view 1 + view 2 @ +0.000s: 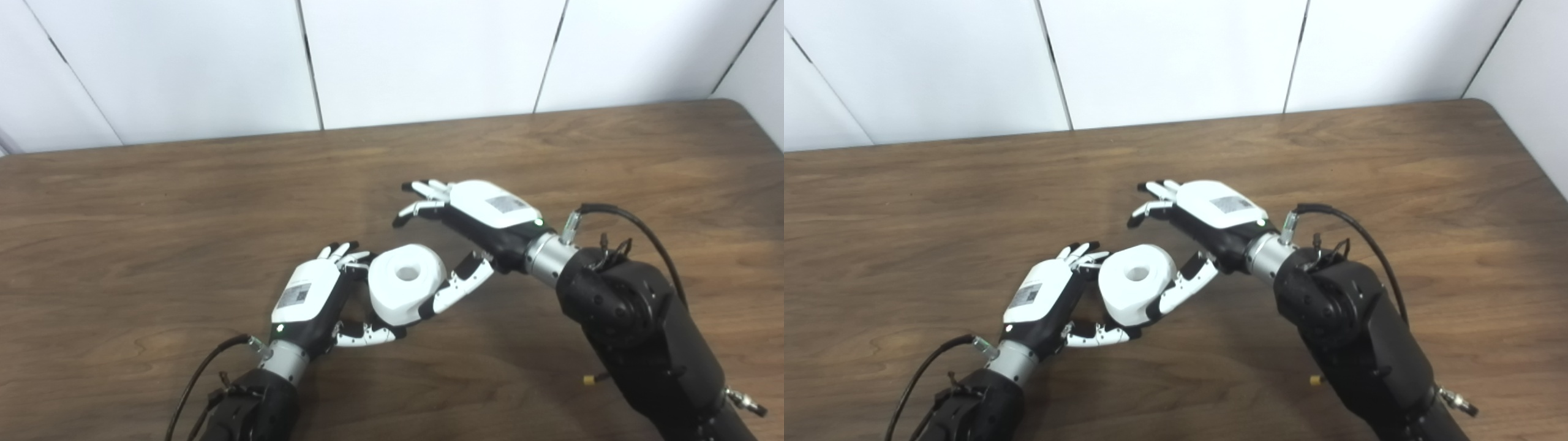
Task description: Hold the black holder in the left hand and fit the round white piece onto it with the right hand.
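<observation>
- left robot hand cups the round white piece over the desk
- black holder is probably hidden underneath
- right robot hand is spread, its thumb touching the piece

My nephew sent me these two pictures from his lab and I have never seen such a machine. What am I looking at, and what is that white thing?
These are two arms of a humanoid robot, seen by two cameras side by side on its head, so both pictures show one scene over a wooden table. The left hand is wrapped around a round white piece with a hole in its top. The right hand is open, its fingers spread above the table; only its thumb reaches the piece. Any black holder under the piece is hidden.
</observation>
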Controlling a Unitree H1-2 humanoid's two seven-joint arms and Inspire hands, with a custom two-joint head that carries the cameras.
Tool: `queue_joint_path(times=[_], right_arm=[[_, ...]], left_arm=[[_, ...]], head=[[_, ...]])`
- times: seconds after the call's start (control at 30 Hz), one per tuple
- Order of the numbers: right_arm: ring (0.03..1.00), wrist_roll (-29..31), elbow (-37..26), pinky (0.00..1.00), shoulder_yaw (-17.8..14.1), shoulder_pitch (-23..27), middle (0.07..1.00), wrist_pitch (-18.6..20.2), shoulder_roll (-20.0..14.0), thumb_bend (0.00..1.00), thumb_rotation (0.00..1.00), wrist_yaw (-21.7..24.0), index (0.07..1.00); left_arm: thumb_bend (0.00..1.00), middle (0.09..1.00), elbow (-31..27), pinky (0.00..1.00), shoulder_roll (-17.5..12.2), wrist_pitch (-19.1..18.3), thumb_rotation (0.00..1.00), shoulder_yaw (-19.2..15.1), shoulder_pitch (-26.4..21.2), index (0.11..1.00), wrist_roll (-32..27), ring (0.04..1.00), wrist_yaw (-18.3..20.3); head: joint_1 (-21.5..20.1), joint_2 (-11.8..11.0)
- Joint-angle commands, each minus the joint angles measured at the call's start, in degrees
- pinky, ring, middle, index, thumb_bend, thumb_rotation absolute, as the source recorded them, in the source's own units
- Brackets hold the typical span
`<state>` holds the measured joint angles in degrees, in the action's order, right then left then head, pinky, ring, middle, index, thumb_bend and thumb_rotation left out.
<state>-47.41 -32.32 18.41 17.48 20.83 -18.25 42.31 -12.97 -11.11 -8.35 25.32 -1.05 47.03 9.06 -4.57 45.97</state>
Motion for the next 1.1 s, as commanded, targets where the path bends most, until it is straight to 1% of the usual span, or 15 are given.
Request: queue_joint_path(times=[0.0,0.2,0.3,0.4,0.5,0.6,0.7,0.8,0.83,0.87,0.9,0.97,1.03,1.07], right_arm=[[1.000,-0.2,-2.6,1.00,-1.2,2.3,0.994,0.2,0.2,1.00,0.45,-0.5,0.808],[1.000,0.6,-4.5,1.00,-2.9,3.4,0.998,1.8,-0.4,1.00,0.44,1.2,0.814],[1.000,1.2,-5.7,1.00,-3.9,4.2,1.000,3.2,-0.8,1.00,0.44,2.7,0.816],[1.000,2.5,-6.6,1.00,-4.8,4.8,1.000,4.3,-1.4,1.00,0.45,3.6,0.822],[1.000,3.5,-7.1,1.00,-5.6,5.2,1.000,4.8,-1.7,1.00,0.46,4.0,0.824],[1.000,3.5,-7.3,1.00,-5.8,5.7,1.000,5.1,-1.9,1.00,0.47,4.5,0.822],[1.000,3.1,-7.2,1.00,-5.9,6.2,1.000,5.4,-2.0,1.00,0.47,4.9,0.822],[1.000,3.1,-7.0,1.00,-6.3,6.8,1.000,5.7,-1.9,1.00,0.47,5.3,0.823],[1.000,3.0,-6.9,1.00,-6.4,6.9,1.000,5.8,-1.9,1.00,0.47,5.4,0.824],[1.000,3.0,-6.8,1.00,-6.5,7.1,1.000,5.8,-2.0,1.00,0.47,5.4,0.824],[1.000,3.0,-6.8,1.00,-6.6,7.1,1.000,5.8,-2.0,1.00,0.47,5.4,0.825],[1.000,3.1,-6.6,1.00,-6.8,7.2,1.000,5.6,-2.1,1.00,0.46,5.1,0.824],[1.000,3.5,-6.3,1.00,-7.0,7.1,1.000,5.4,-2.1,1.00,0.46,4.7,0.822],[1.000,3.7,-6.1,1.00,-7.1,7.0,1.000,5.3,-2.2,1.00,0.46,4.6,0.821]], left_arm=[[0.52,0.822,1.8,1.00,-0.3,0.2,0.06,0.9,0.1,0.485,0.7,0.949,1.4],[0.52,0.815,2.1,1.00,-0.6,0.8,0.06,0.8,0.1,0.485,0.8,0.941,1.0],[0.52,0.812,2.2,1.00,-0.7,1.0,0.06,0.8,0.1,0.485,0.8,0.936,0.8],[0.52,0.815,1.8,1.00,-0.7,0.3,0.06,0.8,0.1,0.486,1.0,0.935,1.6],[0.52,0.814,1.7,1.00,-0.9,0.4,0.06,0.8,0.1,0.488,1.2,0.930,1.7],[0.52,0.814,1.5,1.00,-1.0,0.0,0.06,0.9,0.0,0.490,1.5,0.926,1.9],[0.52,0.815,0.9,1.00,-1.1,-0.8,0.06,0.7,0.0,0.491,1.4,0.924,2.7],[0.52,0.822,-0.5,1.00,-1.5,-2.2,0.07,0.5,-0.3,0.493,1.2,0.927,4.8],[0.61,0.826,-1.5,1.00,-1.6,-3.3,0.09,0.4,-0.4,0.521,1.3,0.930,6.1],[0.77,0.832,-2.5,1.00,-1.8,-4.2,0.12,0.3,-0.4,0.576,1.5,0.932,7.4],[0.85,0.836,-3.2,1.00,-2.0,-5.0,0.15,0.2,-0.5,0.611,1.7,0.934,8.3],[0.93,0.840,-4.9,1.00,-2.2,-6.0,0.18,-0.4,-0.3,0.648,1.9,0.937,9.4],[0.96,0.841,-6.5,1.00,-2.4,-7.3,0.20,-1.3,0.0,0.674,2.2,0.938,10.4],[0.98,0.846,-7.0,1.00,-2.4,-7.8,0.21,-1.6,0.1,0.706,2.2,0.942,10.9]], head=[[0.0,0.1],[-0.1,0.1],[-0.1,0.1],[0.0,0.1],[0.0,0.1],[0.1,0.1],[0.3,0.1],[0.5,0.1],[0.5,0.1],[0.5,0.1],[0.5,0.1],[1.0,0.0],[1.2,-0.1],[1.3,-0.1]])
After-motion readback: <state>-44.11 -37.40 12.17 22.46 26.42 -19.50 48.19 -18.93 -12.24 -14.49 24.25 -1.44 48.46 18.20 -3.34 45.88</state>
